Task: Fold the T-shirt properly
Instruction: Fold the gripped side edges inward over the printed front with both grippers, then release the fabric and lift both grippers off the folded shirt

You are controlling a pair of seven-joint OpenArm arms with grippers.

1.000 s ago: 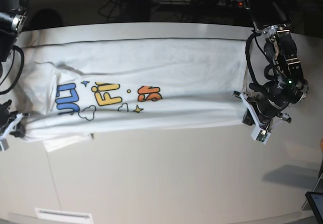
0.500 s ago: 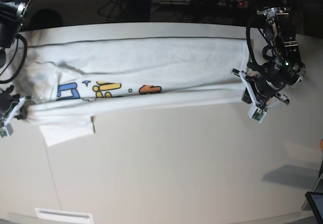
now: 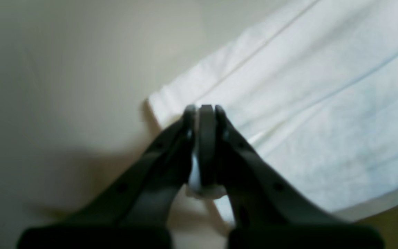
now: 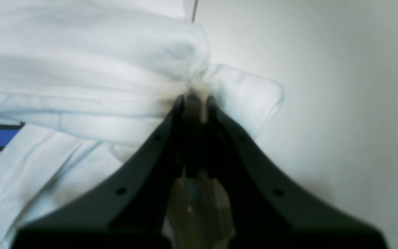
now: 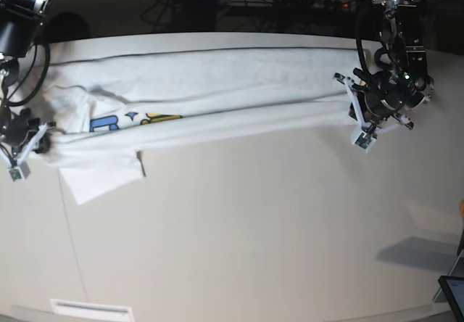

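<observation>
The white T-shirt [image 5: 217,75] lies stretched along the far side of the table, its near edge lifted and drawn over the print. Only a strip of the blue and yellow print [image 5: 130,121] shows. One sleeve [image 5: 101,178] lies flat at the near left. My left gripper [image 5: 353,112] is shut on the shirt's right edge; in the left wrist view [image 3: 202,112] white cloth [image 3: 306,103] is pinched between its jaws. My right gripper [image 5: 38,144] is shut on the shirt's left end; in the right wrist view [image 4: 195,100] it pinches bunched cloth [image 4: 81,69].
The beige table [image 5: 254,228] stretches toward me below the shirt. Dark cables and equipment [image 5: 290,3] lie beyond the table's far edge. A white label strip [image 5: 90,310] sits at the near left edge, and a dark device corner [image 5: 453,289] at the near right.
Both grippers have moved toward the table's far edge, carrying the shirt's near edge with them. The fold now covers most of the print, and the sleeve has slid out at the left.
</observation>
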